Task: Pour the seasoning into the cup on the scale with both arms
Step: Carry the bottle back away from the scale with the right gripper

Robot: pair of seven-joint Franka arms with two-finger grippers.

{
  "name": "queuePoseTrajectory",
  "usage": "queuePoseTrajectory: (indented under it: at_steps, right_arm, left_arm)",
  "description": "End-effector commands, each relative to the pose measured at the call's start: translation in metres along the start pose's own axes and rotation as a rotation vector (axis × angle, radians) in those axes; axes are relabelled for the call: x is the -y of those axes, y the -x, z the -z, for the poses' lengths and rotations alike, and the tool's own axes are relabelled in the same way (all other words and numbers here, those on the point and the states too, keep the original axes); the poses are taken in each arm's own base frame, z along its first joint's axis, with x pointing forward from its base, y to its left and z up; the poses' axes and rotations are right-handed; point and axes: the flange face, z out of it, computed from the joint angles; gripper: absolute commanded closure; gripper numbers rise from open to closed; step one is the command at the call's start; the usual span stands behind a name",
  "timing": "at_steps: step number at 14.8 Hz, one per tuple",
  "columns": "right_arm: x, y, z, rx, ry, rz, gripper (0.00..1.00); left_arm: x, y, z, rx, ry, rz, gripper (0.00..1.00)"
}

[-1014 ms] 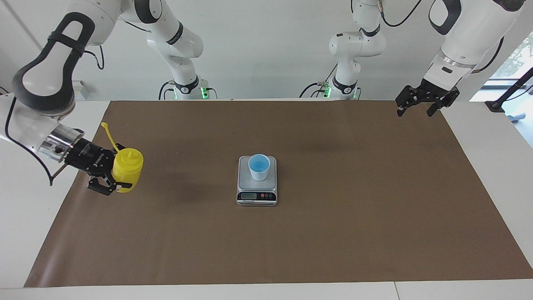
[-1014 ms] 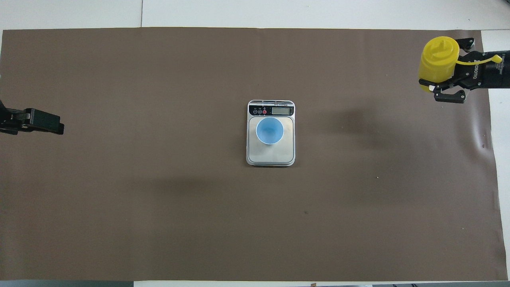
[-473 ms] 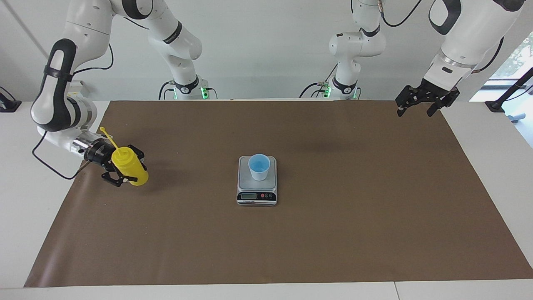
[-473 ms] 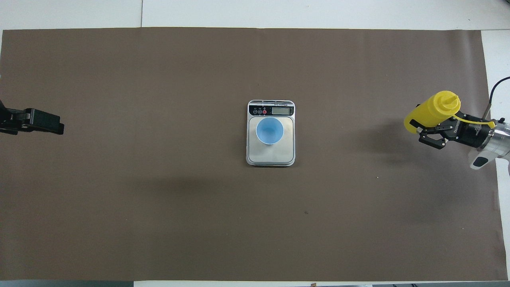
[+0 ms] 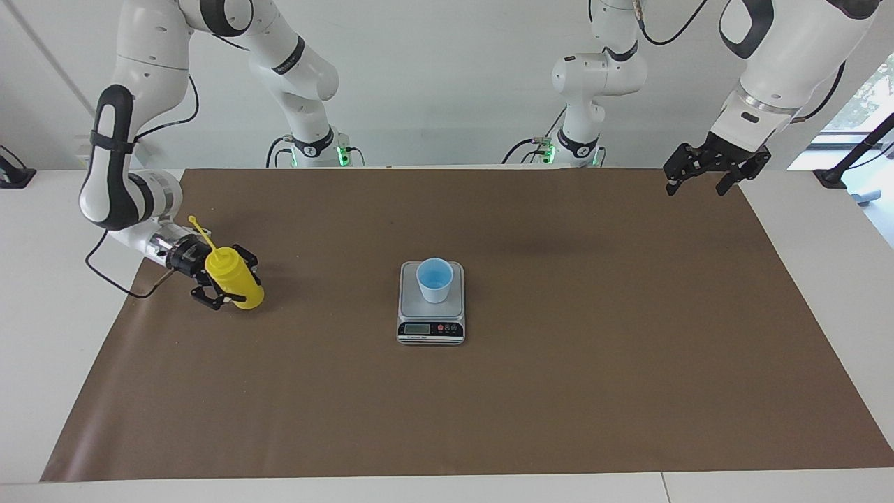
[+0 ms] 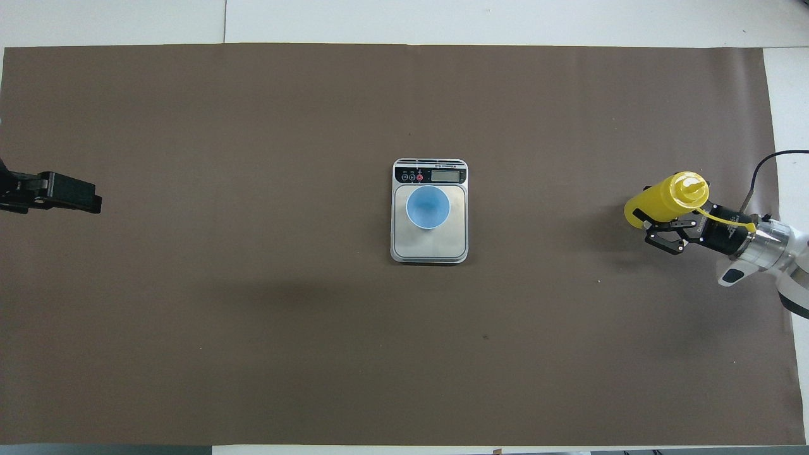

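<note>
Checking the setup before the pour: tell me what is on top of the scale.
The light blue cup stands upright on the scale platform, nothing else. Its blue inside looks empty in the overhead view. The platform patch under the cup is covered.

Yellow bottle [image 5: 236, 280] with yellow strap, at three o'clock of the scale [image 5: 431, 311]. Light blue cup [image 5: 434, 279], deeper blue inside. Scale: silver-grey platform, black front strip, grey display, what looks like one red button. Plain brown mat [image 5: 559, 391] on white table [image 5: 831, 237]. White arms, black bands; black grippers.
</note>
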Motion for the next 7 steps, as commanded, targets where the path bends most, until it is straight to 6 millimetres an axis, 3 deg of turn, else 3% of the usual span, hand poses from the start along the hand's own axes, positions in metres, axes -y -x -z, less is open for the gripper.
queuePoseTrajectory:
  at_steps: [1, 3, 7]
  right_arm:
    - [-0.004, -0.017, -0.006, 0.044, -0.011, 0.096, 1.00]
    - [-0.007, -0.027, -0.010, 0.066, 0.000, 0.093, 1.00]
    - [0.003, -0.020, -0.008, 0.081, 0.001, 0.012, 1.00]
  left_arm:
    - [0.002, 0.004, 0.002, 0.007, 0.012, -0.010, 0.00]
    - [0.002, 0.005, 0.001, 0.011, 0.012, -0.010, 0.00]
    - [0.002, 0.004, 0.002, 0.008, 0.012, -0.010, 0.00]
